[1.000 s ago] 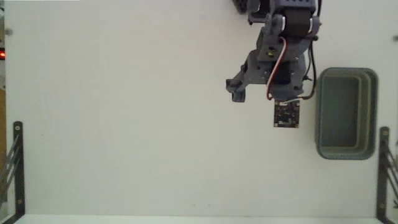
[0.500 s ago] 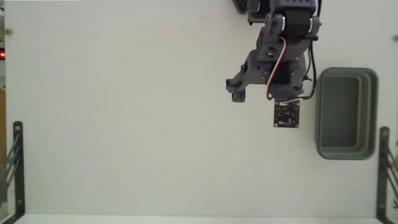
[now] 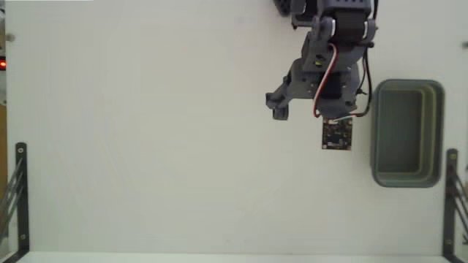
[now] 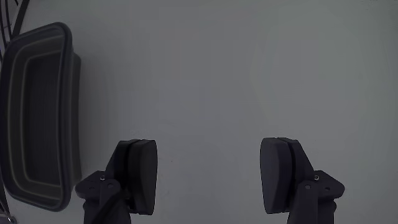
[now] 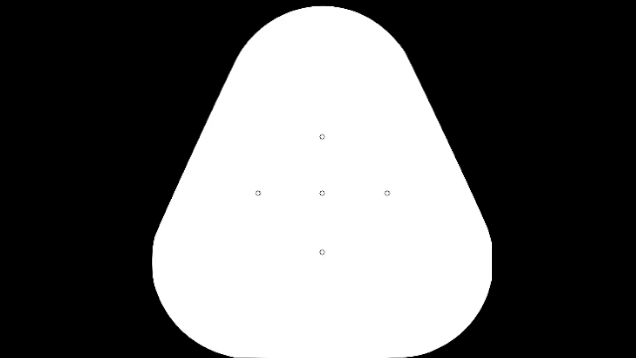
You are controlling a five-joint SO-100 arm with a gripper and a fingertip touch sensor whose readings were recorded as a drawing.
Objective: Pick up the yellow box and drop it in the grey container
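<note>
Wrist view: jaws [image 4: 211,180] spread wide, holding nothing, bare counter [image 4: 249,74] between them; the grey container [image 4: 37,118] sits off to their left.

The work surface was a plain white table [image 3: 146,131] that filled nearly the whole fixed view, evenly lit and without strong shadows. A black metal bracket [image 3: 20,197] stood at the lower left edge of that view and a matching black bracket [image 3: 452,197] at the lower right edge, while a small red light [image 3: 2,64] glowed at the far left edge. In the wrist view the same surface [image 4: 249,68] appeared as a dim, uniform grey, with thin dark cables [image 4: 15,15] visible in the upper left corner.
</note>
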